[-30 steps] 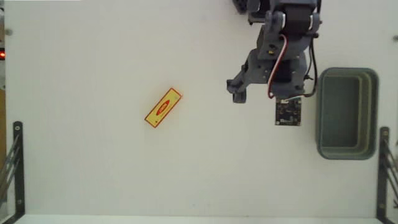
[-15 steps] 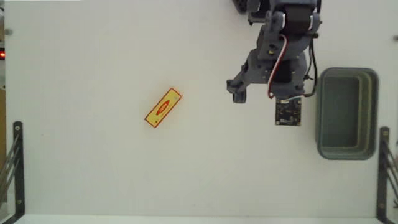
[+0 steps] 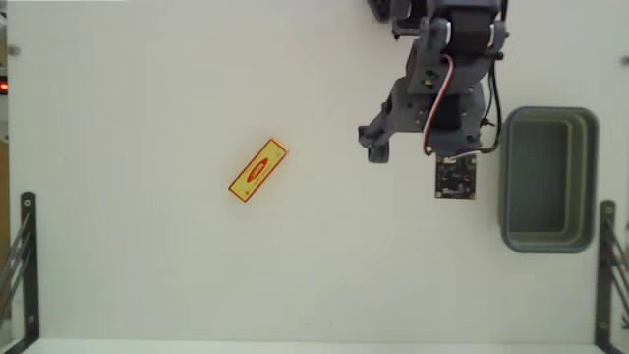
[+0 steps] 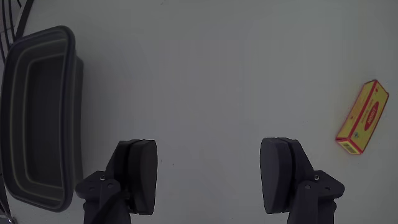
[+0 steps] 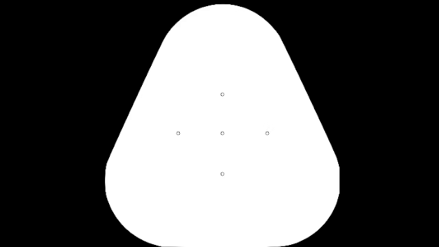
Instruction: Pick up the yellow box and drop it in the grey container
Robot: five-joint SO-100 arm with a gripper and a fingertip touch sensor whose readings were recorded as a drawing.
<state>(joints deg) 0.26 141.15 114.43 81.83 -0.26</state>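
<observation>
No change over the last second: the arm sits in the same pose in the fixed view, and the box (image 3: 257,169) hasn't shifted. So the pick hasn't started; this looks like idle or pre-approach.

The gripper (image 4: 210,174) is spread wide with nothing between the jaws; the wrist view shows only bare table (image 4: 205,74) in the gap. In the fixed view it's harder to read, since the arm body hides most of the claw.

The box lies flat on the table, angled diagonally, well apart from the arm and to its left in the fixed view. In the wrist view it sits at the far right edge (image 4: 363,117), off the gripper's centreline.

The container (image 3: 547,179) sits on the right of the fixed view, just beside the arm, and looks empty. In the wrist view it's at the left edge (image 4: 38,112).

My read:
- Nothing done yet; the whole task is ahead.
- Next move needs a swing toward the box, plus wrist rotation so the jaws close across its short side.
- The box is a small carton with some height, so the fingers must get down past its top to grip its sides.
- The drop leg should be long, given how far the container is from the box.
</observation>
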